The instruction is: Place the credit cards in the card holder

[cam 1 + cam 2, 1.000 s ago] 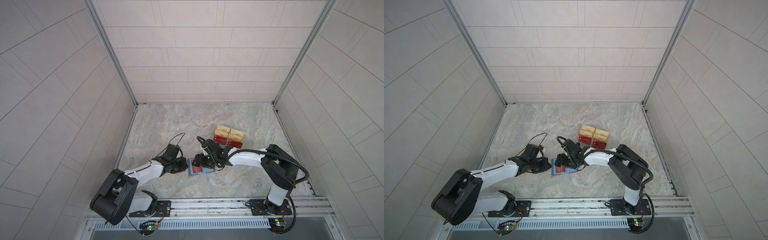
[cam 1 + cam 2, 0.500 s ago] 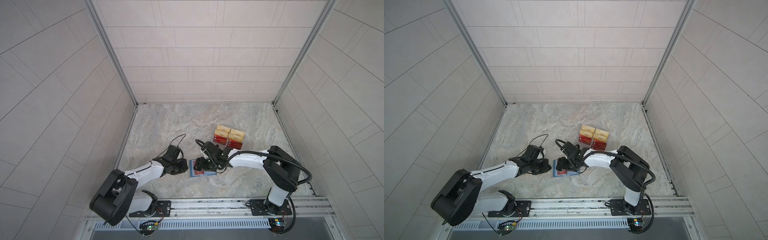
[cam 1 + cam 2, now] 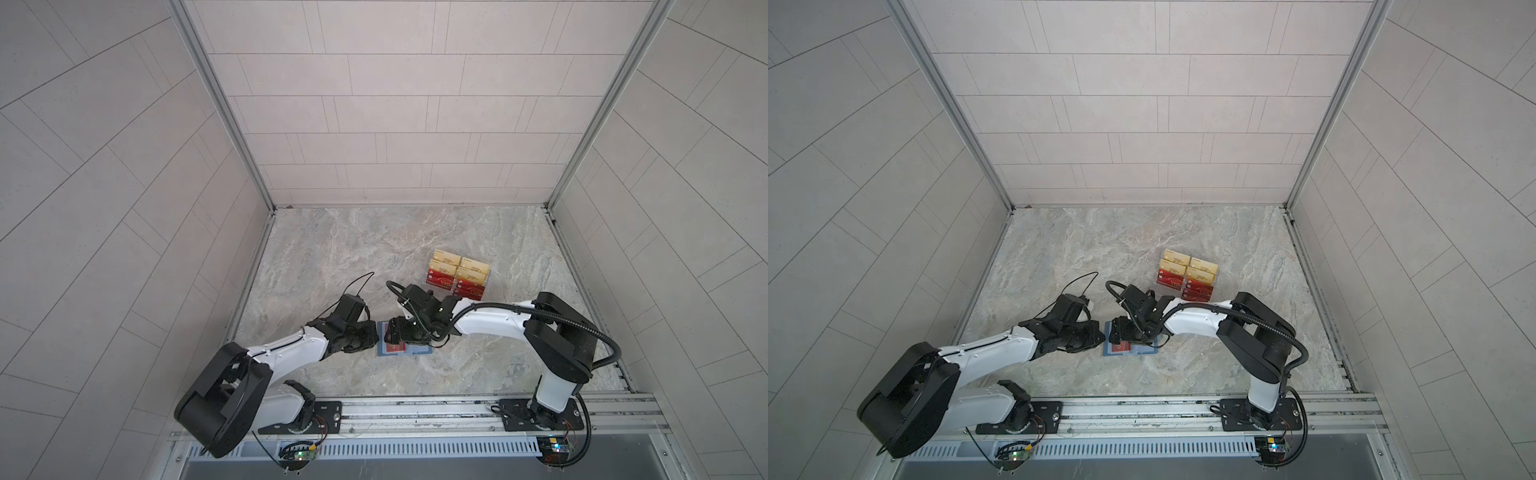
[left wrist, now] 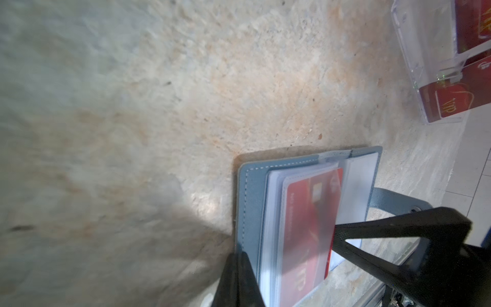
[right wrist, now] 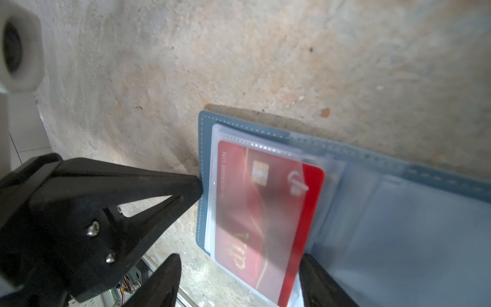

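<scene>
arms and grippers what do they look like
Left arm and right arm: white shells, black joints. Left gripper and right gripper: black, tapered fingers with triangular cut-outs. Ribbed black hose along the right arm; thin black cable looping at the left wrist.

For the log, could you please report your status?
Left gripper shut, tip against card holder edge. Right gripper open, straddling red card. Card mostly sleeved, one edge out. Nothing obstructing.

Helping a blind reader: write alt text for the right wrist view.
An open slate-blue leather-like card holder lies on a mottled stone tabletop, a red plastic VIP card mostly inside its clear sleeve, one edge protruding. The shut left jaws touch the cover's edge; the open right jaws straddle the card's end.
</scene>
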Robot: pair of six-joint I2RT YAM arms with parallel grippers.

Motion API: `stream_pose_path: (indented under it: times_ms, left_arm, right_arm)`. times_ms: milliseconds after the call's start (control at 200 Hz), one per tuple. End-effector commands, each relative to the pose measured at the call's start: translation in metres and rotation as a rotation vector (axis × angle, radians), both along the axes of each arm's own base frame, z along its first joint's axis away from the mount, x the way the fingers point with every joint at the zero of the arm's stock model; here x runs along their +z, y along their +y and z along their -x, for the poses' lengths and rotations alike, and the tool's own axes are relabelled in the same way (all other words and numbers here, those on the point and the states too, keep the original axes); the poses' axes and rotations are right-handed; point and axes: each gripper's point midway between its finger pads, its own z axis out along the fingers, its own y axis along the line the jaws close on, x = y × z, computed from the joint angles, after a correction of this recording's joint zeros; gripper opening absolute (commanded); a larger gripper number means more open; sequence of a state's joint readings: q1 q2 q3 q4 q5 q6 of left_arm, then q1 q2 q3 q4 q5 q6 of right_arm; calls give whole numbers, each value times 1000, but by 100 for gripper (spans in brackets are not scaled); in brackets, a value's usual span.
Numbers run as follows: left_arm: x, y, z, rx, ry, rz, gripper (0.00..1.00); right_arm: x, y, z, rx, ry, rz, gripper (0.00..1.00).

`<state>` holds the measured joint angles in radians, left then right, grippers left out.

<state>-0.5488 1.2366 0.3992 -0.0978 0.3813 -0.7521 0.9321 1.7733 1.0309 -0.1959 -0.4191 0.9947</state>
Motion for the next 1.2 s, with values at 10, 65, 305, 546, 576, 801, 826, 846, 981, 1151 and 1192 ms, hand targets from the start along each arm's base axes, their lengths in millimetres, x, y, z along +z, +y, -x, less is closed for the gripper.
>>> stream_pose_path:
  times_ms: [10,65,305,546,576,801,826,846,981,1151,1192]
  left_arm:
    - [1,15,4,22,-4,-64,11]
    - [4,20,2,16,-9,-91,14]
    - [23,26,-7,11,-12,-92,20]
    - [57,-20,-4,-98,-9,93,25]
    - [58,-26,-3,-110,-8,107,25]
    - [60,-65,-8,-165,17,226,29]
    - [59,-68,-8,-173,17,227,30]
    - [58,-70,-9,-176,19,223,30]
    - [52,-77,-15,-173,19,240,37]
    - [48,-90,-22,-177,37,284,38]
    - [45,-90,-23,-177,42,280,38]
  right_arm:
    - [9,11,-3,12,-21,-25,73]
    - [10,11,-4,12,-23,-27,73]
    - [27,4,-6,41,-73,-32,73]
    - [39,-33,-19,69,-143,22,65]
    - [39,-37,-20,62,-145,22,62]
    - [24,-56,-23,52,-160,24,39]
    - [22,-57,-23,53,-162,24,37]
    - [20,-58,-23,55,-163,27,36]
    - [9,-61,-22,70,-163,49,27]
    - [-6,-62,-21,79,-148,67,23]
    - [-9,-64,-21,76,-147,79,22]
